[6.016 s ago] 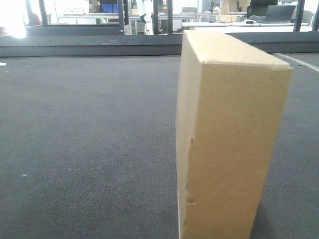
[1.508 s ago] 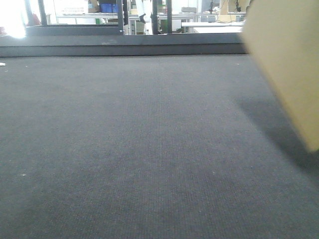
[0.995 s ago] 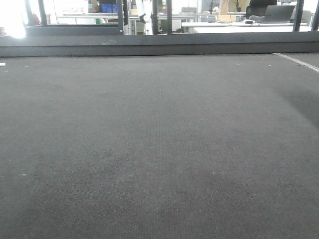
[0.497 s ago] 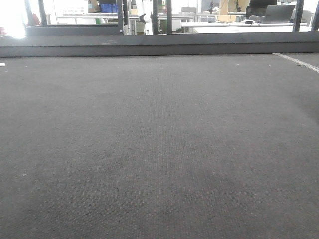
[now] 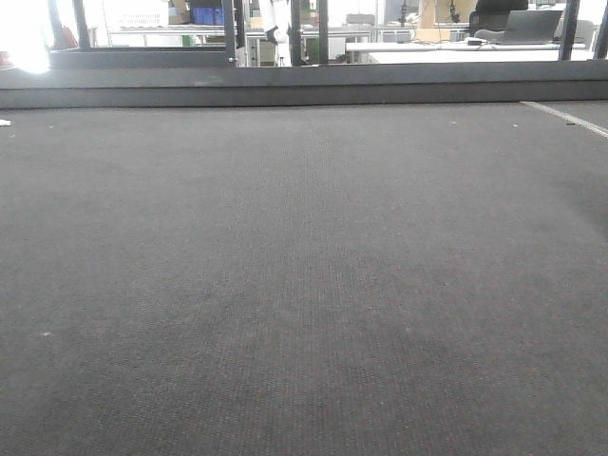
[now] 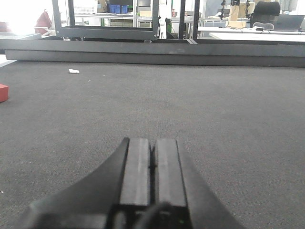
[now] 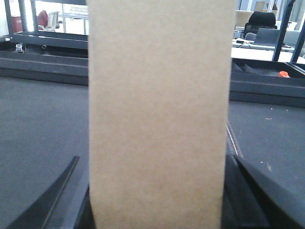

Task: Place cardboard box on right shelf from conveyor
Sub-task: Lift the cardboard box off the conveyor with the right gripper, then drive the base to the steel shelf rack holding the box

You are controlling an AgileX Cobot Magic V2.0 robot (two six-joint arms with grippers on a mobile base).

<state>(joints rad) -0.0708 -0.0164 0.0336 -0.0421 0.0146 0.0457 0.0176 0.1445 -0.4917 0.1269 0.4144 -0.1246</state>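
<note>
The cardboard box (image 7: 157,119) is a plain tan block that fills the middle of the right wrist view. It stands upright between the dark fingers (image 7: 62,191) of my right gripper (image 7: 156,162), which is shut on its two sides. The conveyor (image 5: 304,285) is a wide dark grey woven belt. It lies bare in the front view, and the box does not show there. My left gripper (image 6: 152,143) hovers low over the belt (image 6: 214,105), shut, pads together with nothing between them. The right shelf is out of view.
A dark raised rim (image 5: 285,85) closes the belt's far side, with a dark metal frame (image 6: 109,32) behind it. A small red block (image 6: 3,92) and a white scrap (image 6: 74,71) lie on the belt's left. Desks, a laptop and a chair (image 5: 532,24) stand far back.
The box stood on the belt six seconds ago, then rose out of the front view at the upper right. Its shadow at the right still shows on the belt.
</note>
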